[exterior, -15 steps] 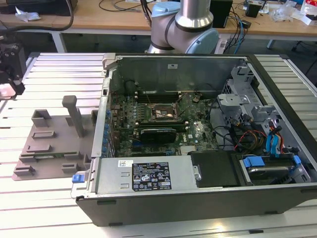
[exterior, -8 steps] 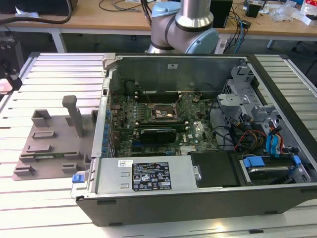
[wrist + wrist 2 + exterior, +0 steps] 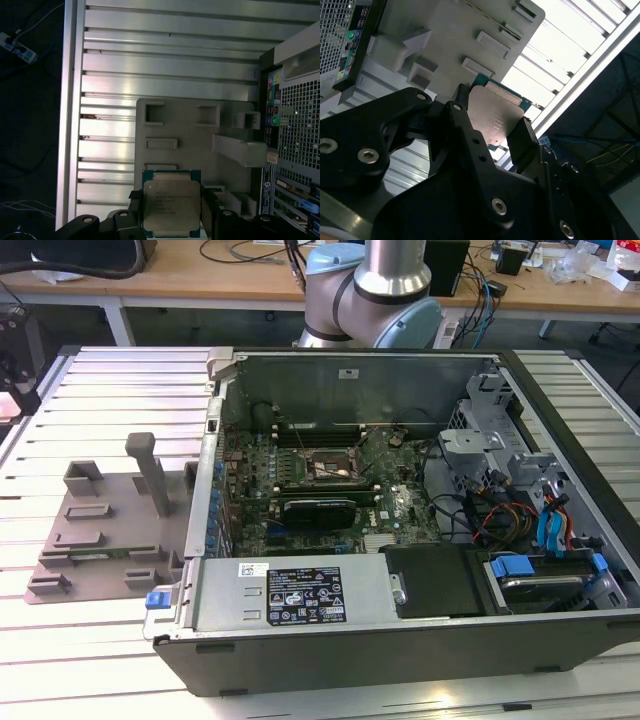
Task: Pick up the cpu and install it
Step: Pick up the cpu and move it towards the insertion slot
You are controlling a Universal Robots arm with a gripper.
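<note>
The cpu (image 3: 171, 206), a flat square chip with a silvery top and a green edge, sits between the two black fingers of my gripper (image 3: 171, 222), which is shut on it. In the second wrist view the cpu (image 3: 496, 116) is clamped at its sides by the gripper (image 3: 492, 127). It hangs well above the grey plastic tray (image 3: 190, 131), apart from it. In the exterior view the motherboard socket (image 3: 331, 466) lies inside the open computer case (image 3: 300, 590), with the arm (image 3: 375, 295) behind the case's far wall.
The grey tray (image 3: 100, 535) with its upright post (image 3: 150, 472) lies on the slatted metal table (image 3: 110, 390) at the exterior view's left, beside the case. Inside the case are cables, a drive bay (image 3: 540, 575) and a black card (image 3: 320, 508) near the socket.
</note>
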